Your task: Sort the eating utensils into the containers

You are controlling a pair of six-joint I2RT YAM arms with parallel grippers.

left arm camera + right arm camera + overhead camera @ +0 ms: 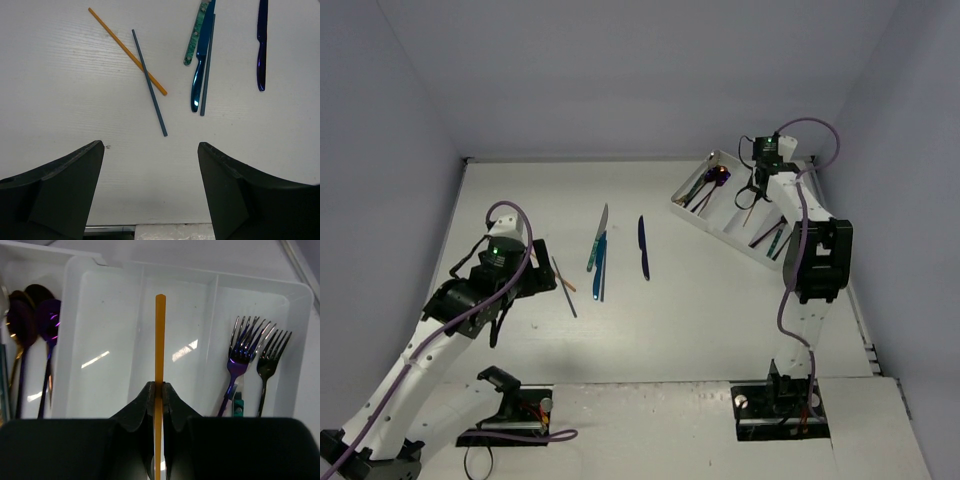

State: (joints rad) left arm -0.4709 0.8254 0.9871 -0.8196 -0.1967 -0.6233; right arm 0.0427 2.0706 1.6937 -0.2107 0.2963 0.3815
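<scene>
My right gripper point(159, 386) is shut on an orange chopstick point(160, 340) and holds it lengthwise over the middle compartment of the white tray point(210, 295). Purple and dark forks point(245, 355) lie in the compartment to its right, and purple and gold spoons point(35, 320) in the one at the far left. In the top view this gripper point(752, 195) hangs over the tray point(692, 208) at the back right. My left gripper point(151, 145) is open and empty, well above the table. Ahead of it lie an orange chopstick point(127, 51) crossed by a grey-blue chopstick point(149, 81).
Further ahead of the left gripper lie a teal-handled knife point(195, 35), a blue knife point(201, 55) with a thin grey chopstick point(207, 65) beside it, and a purple knife point(261, 45). The top view shows them mid-table, with the purple knife point(643, 247) rightmost.
</scene>
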